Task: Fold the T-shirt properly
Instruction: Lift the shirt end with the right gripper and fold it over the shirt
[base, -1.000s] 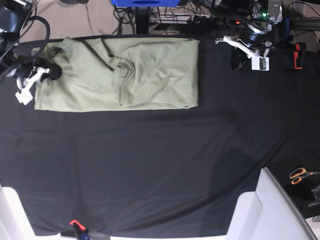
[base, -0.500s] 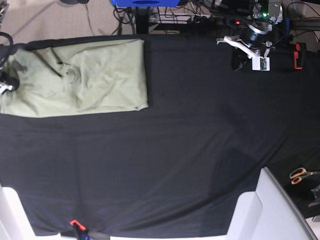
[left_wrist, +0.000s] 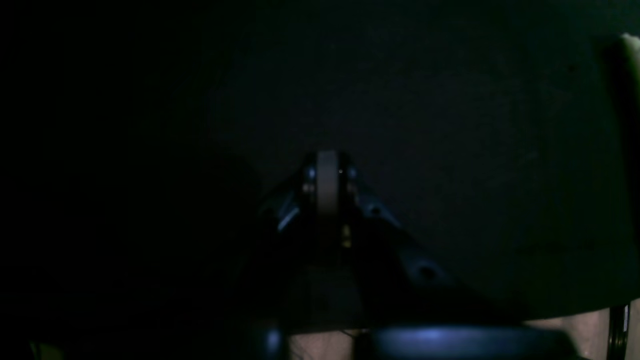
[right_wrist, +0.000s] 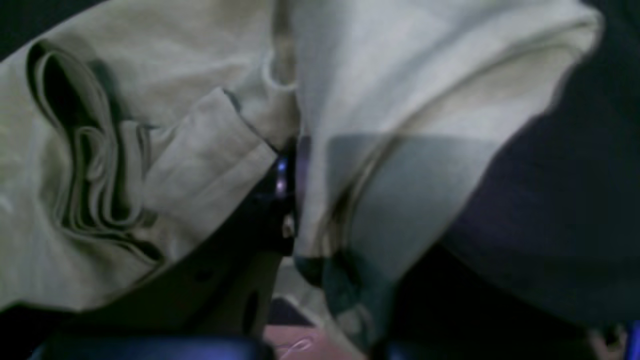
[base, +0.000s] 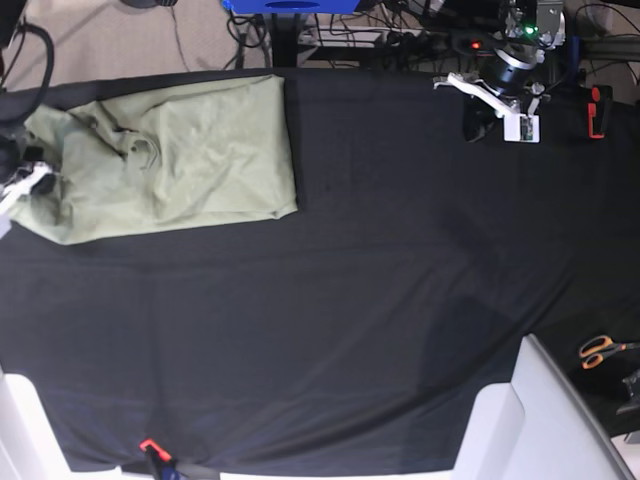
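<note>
Nearby, orange-handled scissors lie apart from the rumpled pale sage-green cotton T-shirt, pinched by the right fingers on the black-clothed desk; left fingers closed, empty.

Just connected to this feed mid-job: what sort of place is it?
Probably a robotics lab bench: a table under a black cloth, tangled cables behind it, scissors at the edge, a T-shirt laid out.

Robotics lab bench setup.
Black table cloth over a worktable, tangled cables and lit electronics behind, orange-handled scissors at the side, clamp on the edge.
</note>
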